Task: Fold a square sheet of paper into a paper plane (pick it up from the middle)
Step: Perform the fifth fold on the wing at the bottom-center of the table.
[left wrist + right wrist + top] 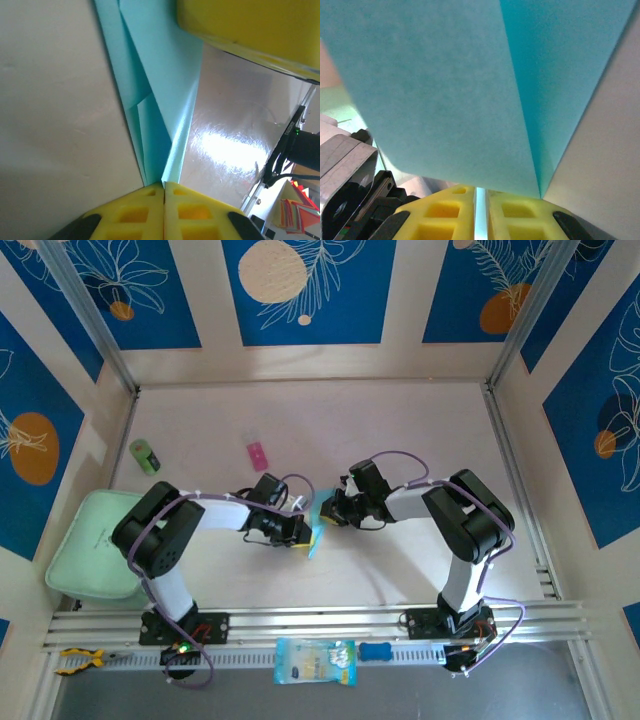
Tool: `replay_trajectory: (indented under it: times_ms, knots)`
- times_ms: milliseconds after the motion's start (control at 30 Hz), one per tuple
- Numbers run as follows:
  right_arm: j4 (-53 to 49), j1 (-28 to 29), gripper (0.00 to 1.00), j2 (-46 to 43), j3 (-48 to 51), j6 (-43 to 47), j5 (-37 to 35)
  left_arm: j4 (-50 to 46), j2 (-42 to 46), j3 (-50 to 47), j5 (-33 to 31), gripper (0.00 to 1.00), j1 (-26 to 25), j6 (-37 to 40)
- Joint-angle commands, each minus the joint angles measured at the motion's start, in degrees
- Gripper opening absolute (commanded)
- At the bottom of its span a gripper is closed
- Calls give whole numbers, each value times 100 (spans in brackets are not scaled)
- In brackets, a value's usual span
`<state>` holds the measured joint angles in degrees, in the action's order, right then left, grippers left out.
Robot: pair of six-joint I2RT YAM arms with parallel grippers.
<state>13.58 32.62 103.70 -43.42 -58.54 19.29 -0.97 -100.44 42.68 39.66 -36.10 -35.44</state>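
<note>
Two claws meet near the middle of the counter (400,430), and between them we see the light cyan-blue sheet of paper (317,530), creased and standing roughly on edge, so that from above it reads as a narrow strip. The left claw (302,532) is clenched on it: in the left wrist view its yellow fingers (135,215) press together with the paper's folded layers (160,75) running straight into the seam, a diagonal flap edge showing on the near face. The right claw (329,512) grips the same sheet from the other side; in the right wrist view we see a thin pale edge of paper caught in the slit between its fingers (520,215), the sheet (445,90) fanning up above them. Farther back on the counter lie a small pink block (258,455) and a green roll (145,456), well apart from the paper. A blue-and-yellow printed packet (315,660) sits at the near edge.
</note>
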Motion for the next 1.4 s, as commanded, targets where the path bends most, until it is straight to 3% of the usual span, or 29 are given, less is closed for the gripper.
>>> replay_trajectory:
  times_ms: [0,100,200,400,800,1067,1367]
  knots:
    - [-655,105,14,326,49,-9,-406,-1014,-103,-198,-388,4,-56,149]
    - [-684,107,14,317,42,-8,-428,-1027,-64,-224,-405,4,-73,141]
    - [-708,107,14,318,35,0,-435,-998,6,-250,-344,11,-73,129]
    - [-751,104,14,310,33,-4,-470,-408,278,-464,214,12,-91,-86]
    - [-780,106,14,308,48,-4,-490,-52,674,-580,418,15,-89,-296]
    - [-779,105,14,282,55,-17,-511,-347,1332,-612,-127,11,-90,-272]
    - [-801,117,14,273,66,-17,-512,638,649,-57,606,4,-134,-742]
